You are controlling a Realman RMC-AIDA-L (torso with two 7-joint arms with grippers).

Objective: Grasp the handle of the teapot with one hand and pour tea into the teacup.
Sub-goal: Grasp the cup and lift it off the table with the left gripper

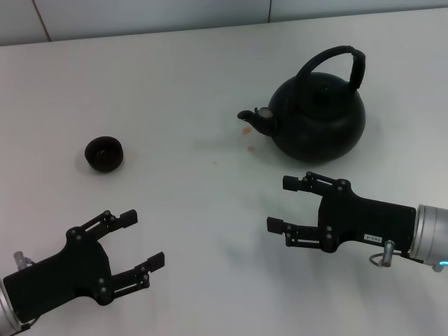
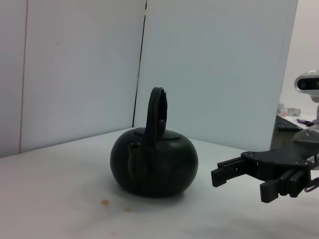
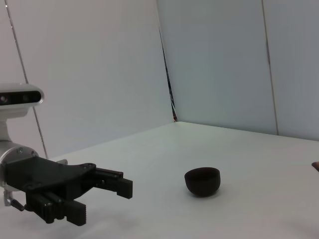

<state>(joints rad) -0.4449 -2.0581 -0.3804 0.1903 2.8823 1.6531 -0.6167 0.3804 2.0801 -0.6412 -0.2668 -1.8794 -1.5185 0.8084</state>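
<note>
The round black teapot (image 1: 318,120) stands at the back right of the white table, spout pointing left, and its arched handle (image 1: 334,61) rises over the lid. In the left wrist view the teapot (image 2: 154,162) shows spout-on with the handle (image 2: 157,113) edge-on. The small black teacup (image 1: 104,153) sits far to the left, also seen as teacup (image 3: 202,180). My right gripper (image 1: 283,204) is open, low in front of the teapot, holding nothing. My left gripper (image 1: 141,239) is open near the front left, below the teacup.
Two small orange stains (image 1: 246,131) mark the table just below the spout. The table's far edge meets a pale wall (image 1: 140,17). Bare white tabletop (image 1: 203,175) lies between teacup and teapot.
</note>
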